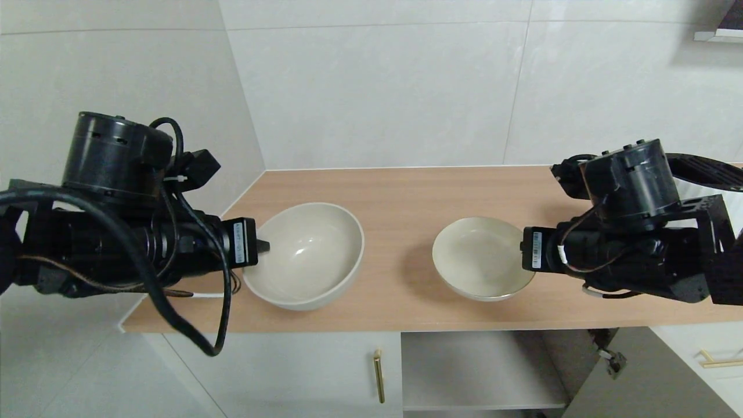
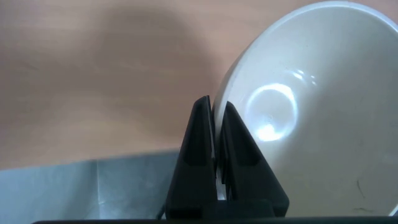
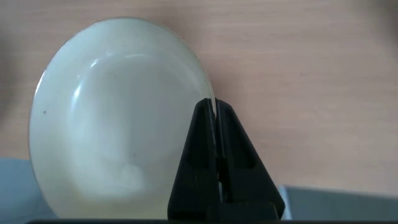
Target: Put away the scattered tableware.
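Note:
Two cream bowls hang tilted above the wooden counter [image 1: 395, 197]. The larger, deeper bowl [image 1: 307, 255] is at the left, and my left gripper [image 1: 261, 247] is shut on its rim at the side nearest the counter's left edge. In the left wrist view the black fingers [image 2: 202, 134] pinch the bowl's [image 2: 311, 112] rim between them. The shallower bowl [image 1: 479, 258] is at the right, with my right gripper [image 1: 525, 249] shut on its right rim. In the right wrist view that bowl [image 3: 118, 112] has its thin edge clamped between the fingers [image 3: 205, 134].
The counter meets tiled walls at the back and left. Below its front edge are a white cabinet door with a gold handle [image 1: 378, 376] and an open shelf compartment [image 1: 479, 371]. Bare counter lies between and behind the bowls.

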Tool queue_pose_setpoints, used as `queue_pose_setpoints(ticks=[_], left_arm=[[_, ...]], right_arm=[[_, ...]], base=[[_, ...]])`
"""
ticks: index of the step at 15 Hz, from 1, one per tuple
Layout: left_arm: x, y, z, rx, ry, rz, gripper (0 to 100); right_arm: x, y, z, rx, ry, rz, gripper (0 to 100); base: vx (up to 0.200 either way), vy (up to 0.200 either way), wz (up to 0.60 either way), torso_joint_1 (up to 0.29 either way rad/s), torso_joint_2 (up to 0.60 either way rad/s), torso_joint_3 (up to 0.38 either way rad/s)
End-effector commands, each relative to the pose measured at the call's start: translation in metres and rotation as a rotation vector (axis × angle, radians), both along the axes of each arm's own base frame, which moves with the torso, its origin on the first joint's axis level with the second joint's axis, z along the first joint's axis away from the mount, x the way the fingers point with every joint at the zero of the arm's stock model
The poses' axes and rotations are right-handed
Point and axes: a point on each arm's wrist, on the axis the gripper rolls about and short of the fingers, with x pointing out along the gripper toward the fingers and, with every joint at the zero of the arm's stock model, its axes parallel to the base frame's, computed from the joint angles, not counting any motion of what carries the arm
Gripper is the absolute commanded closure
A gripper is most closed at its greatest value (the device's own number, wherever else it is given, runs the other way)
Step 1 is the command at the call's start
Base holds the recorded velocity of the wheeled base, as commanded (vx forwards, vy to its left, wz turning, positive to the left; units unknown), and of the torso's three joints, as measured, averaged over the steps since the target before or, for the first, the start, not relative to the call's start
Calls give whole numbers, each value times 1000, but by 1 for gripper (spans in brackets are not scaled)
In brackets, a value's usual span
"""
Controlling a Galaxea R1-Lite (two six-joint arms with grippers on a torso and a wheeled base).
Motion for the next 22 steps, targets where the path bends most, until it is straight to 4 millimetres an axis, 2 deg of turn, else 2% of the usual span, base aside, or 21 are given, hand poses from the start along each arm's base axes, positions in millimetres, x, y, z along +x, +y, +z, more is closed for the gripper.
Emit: queue_pose_setpoints(ticks=[1,3,7,19,22], left_arm=[[-15,-1,3,-1,-15,-29,100],[-14,-2,2,0,-11,-26,100],[-11,-3,-2,6,3,-25,100],[-10,-3,-3,10,7,-25,100],[-7,-5,-7,14,20,-26,100]], right_arm=[[-16,-8,6,5,-22,-2,100],[-28,-13,11,16,-37,6,100],[-35,-18,11,-5,-54,-32,100],[-36,-18,3,-34,-34,-18,100],[-30,-13,-9,-59,6,-15,100]], base=[[0,0,0,0,0,0],[0,0,0,0,0,0],[0,0,0,0,0,0],[-200,0,0,2,2,2],[0,0,0,0,0,0]])
